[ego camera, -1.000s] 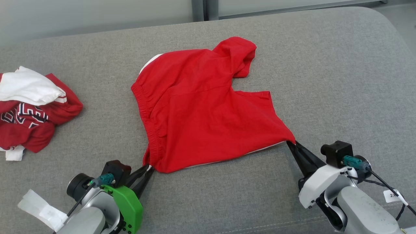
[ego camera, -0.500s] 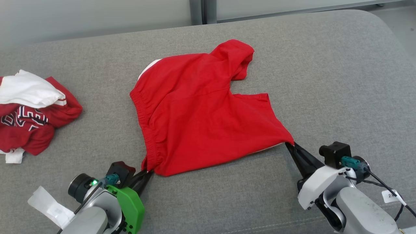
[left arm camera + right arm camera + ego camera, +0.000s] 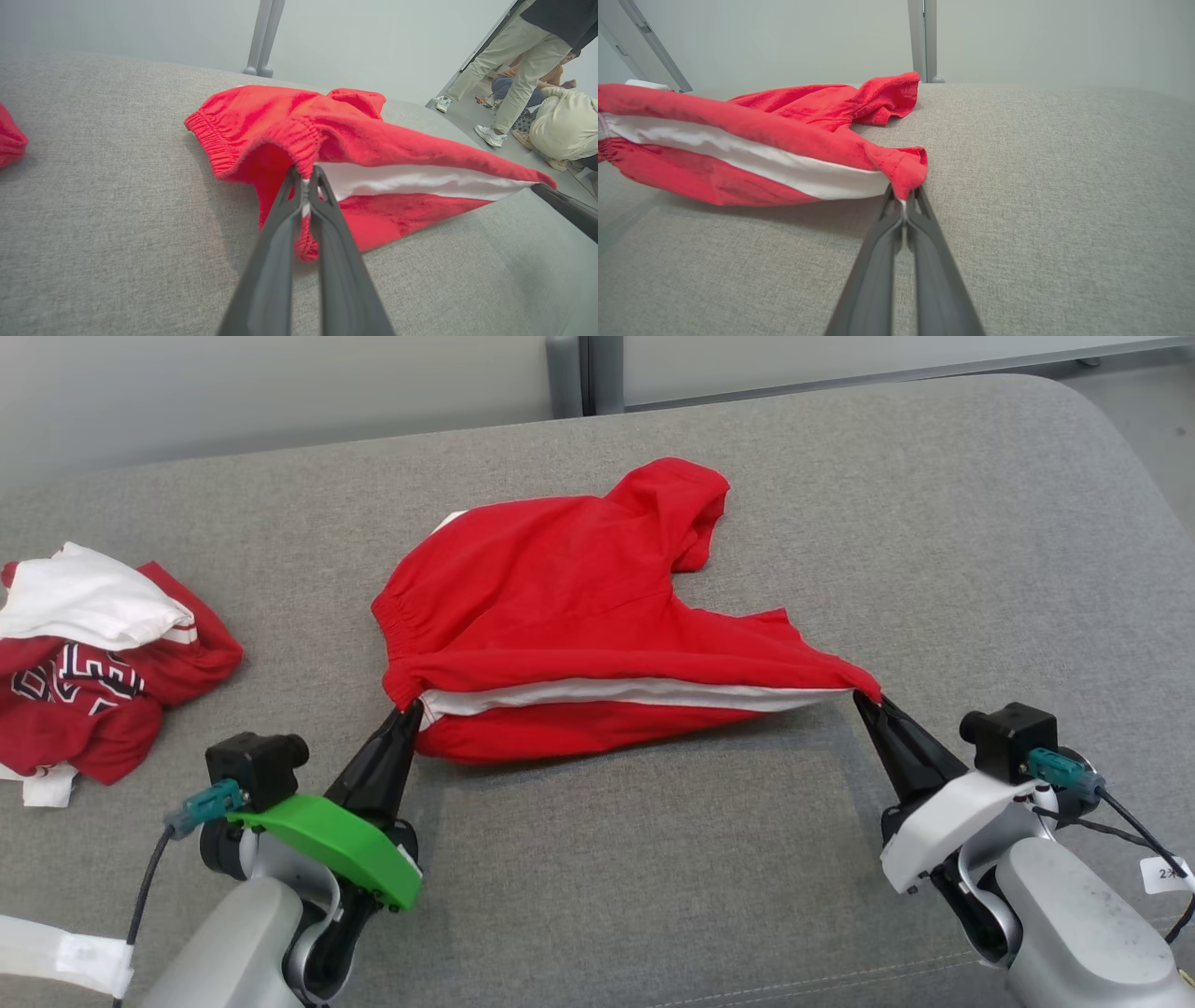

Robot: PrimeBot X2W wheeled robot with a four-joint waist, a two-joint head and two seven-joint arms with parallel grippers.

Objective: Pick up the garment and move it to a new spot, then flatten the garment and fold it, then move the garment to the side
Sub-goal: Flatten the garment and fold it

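The garment is a pair of red shorts with a white side stripe, lying mid-surface on the grey cushion. Its near edge is lifted off the cushion and stretched between both grippers. My left gripper is shut on the waistband corner. My right gripper is shut on the leg-hem corner. The far leg lies bunched on the cushion, and the white stripe faces me along the raised edge.
A crumpled pile of red and white clothing lies at the cushion's left edge. A grey post stands behind the cushion. In the left wrist view a person's legs and someone crouching are off to the right.
My left gripper has closed on the waistband corner. Both grippers have risen, lifting the near edge so the white stripe now shows. The camera has shifted slightly.
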